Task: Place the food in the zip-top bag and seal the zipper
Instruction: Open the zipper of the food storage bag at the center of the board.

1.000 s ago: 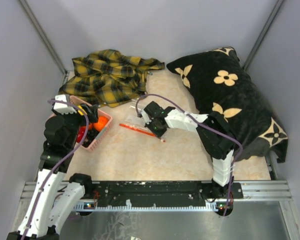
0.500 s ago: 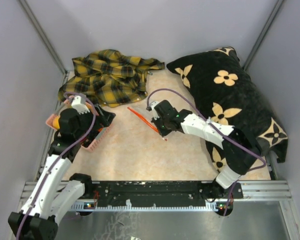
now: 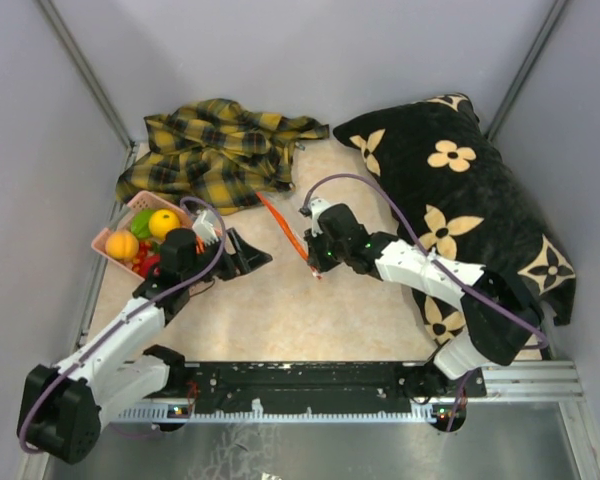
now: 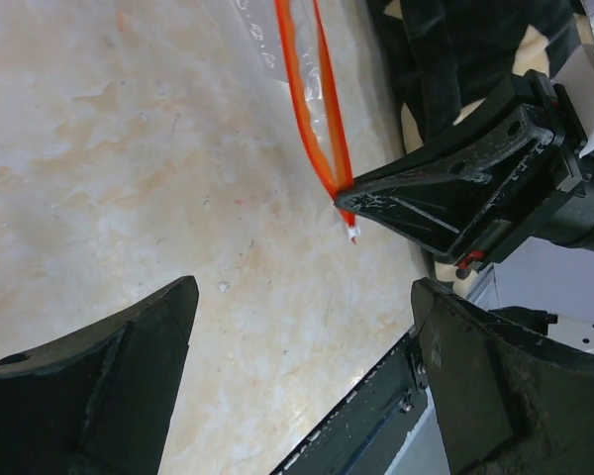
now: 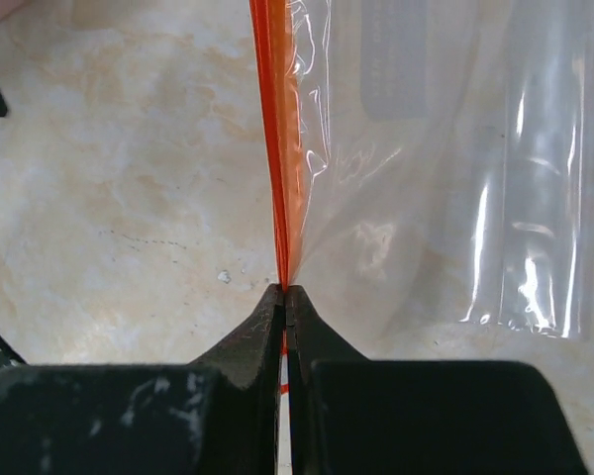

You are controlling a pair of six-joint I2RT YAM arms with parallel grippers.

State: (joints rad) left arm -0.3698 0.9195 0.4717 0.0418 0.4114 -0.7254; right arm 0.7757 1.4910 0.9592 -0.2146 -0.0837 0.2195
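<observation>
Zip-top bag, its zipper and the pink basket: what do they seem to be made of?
Zip-top bag: thin clear plastic film, glossy; creases and streaky glare. Zipper: red-orange plastic strip, translucent-looking. Pink basket: probably rigid moulded plastic; detail too small to confirm.

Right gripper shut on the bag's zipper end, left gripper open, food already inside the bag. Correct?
Not quite: the food sits in the pink basket, not the zip-top bag, per top external. The right gripper is shut on the zipper; left gripper is open.

No readable text anywhere, pale label patch [image 5: 394, 59] on the zip-top bag [image 5: 455, 198], nothing legible
</observation>
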